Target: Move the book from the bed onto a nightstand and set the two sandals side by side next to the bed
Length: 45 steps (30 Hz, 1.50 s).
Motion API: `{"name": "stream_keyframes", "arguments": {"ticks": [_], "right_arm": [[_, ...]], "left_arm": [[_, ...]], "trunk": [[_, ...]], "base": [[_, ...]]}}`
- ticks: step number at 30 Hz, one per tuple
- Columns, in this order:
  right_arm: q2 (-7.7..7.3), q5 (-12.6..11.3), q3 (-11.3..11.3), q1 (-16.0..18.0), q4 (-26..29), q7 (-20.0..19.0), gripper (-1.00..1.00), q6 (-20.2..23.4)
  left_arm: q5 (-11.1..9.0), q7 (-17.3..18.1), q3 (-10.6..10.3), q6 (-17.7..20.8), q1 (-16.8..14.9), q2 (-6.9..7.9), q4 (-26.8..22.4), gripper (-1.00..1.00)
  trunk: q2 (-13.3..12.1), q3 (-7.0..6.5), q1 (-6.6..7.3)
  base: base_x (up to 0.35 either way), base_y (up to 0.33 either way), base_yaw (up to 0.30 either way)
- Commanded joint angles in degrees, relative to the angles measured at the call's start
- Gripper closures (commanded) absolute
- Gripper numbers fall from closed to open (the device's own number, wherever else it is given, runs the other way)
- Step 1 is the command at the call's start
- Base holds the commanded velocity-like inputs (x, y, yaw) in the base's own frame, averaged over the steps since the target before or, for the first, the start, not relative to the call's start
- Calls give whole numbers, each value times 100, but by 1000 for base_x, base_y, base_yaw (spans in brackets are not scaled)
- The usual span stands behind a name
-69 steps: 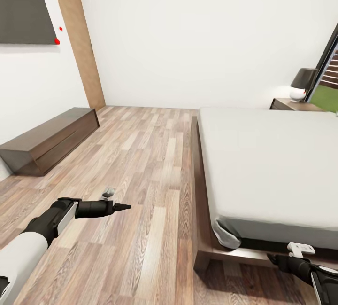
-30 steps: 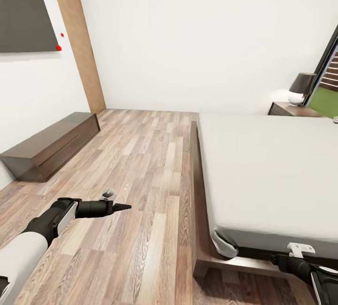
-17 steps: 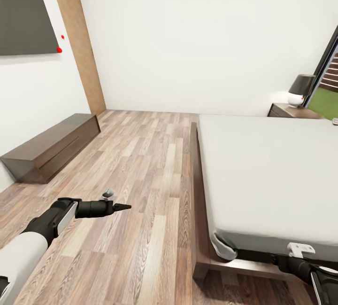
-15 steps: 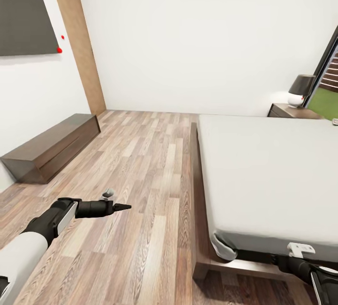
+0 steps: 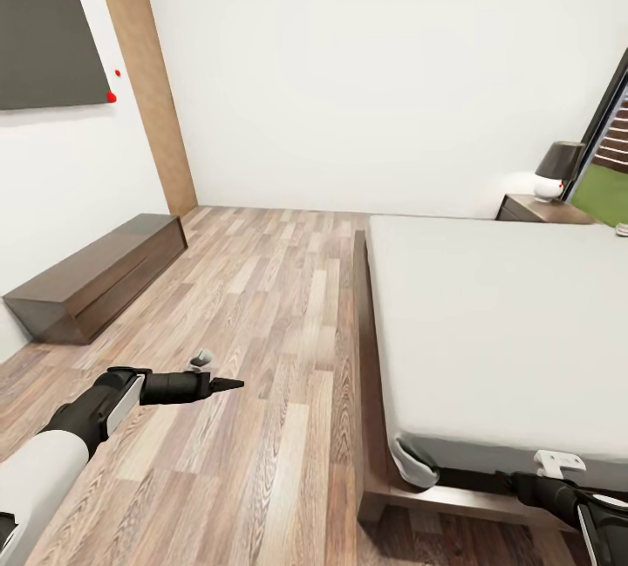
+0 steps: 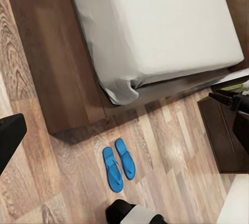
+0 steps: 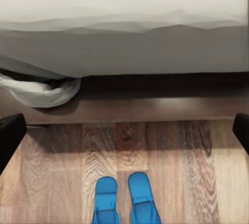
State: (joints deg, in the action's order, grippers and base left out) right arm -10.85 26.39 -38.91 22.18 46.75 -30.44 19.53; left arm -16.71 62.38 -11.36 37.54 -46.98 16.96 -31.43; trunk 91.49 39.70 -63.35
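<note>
The bed (image 5: 488,322), a pale-grey mattress on a dark wood frame, takes up the right of the head view. A nightstand (image 5: 534,210) stands beyond its far corner. The two sandals (image 6: 112,171), bright blue, lie side by side on the plank floor just off the bed's foot corner, and they appear again as sandals (image 7: 141,193) in the right wrist view. My left gripper (image 5: 228,385) hovers open over bare floor left of the bed. My right gripper (image 5: 515,483) is open, low by the bed's foot. A bit of the book shows on the bed at the head view's right edge.
A long dark bench-like unit (image 5: 96,274) stands along the left wall under a dark wall panel (image 5: 44,34). A lamp (image 5: 558,169) sits on the nightstand beside the dark-framed window (image 5: 610,147). Wood floor (image 5: 270,304) stretches between the bench and the bed.
The whole head picture has shifted slightly, so the camera has moved. Both arms hold the same pose.
</note>
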Motion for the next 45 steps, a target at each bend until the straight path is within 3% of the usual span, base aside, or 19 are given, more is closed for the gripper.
{"name": "stream_keyframes", "arguments": {"ticks": [1, 37, 45], "right_arm": [[4, 51, -21, 6, 10, -50, -100, 16], [4, 51, -21, 6, 10, -50, -100, 16], [4, 51, -20, 6, -198, -50, -100, 16]], "left_arm": [[-49, -5, -33, 43, -4, 8, -2, -100], [-50, -6, -33, 43, -4, 8, -4, -100], [-52, -6, -33, 43, -4, 9, -4, -100]], "trunk": [[-39, -13, 23], [-1482, -659, 814], [-1803, -803, 989]], "base": [[0, 0, 0], [0, 0, 0], [0, 0, 0]]}}
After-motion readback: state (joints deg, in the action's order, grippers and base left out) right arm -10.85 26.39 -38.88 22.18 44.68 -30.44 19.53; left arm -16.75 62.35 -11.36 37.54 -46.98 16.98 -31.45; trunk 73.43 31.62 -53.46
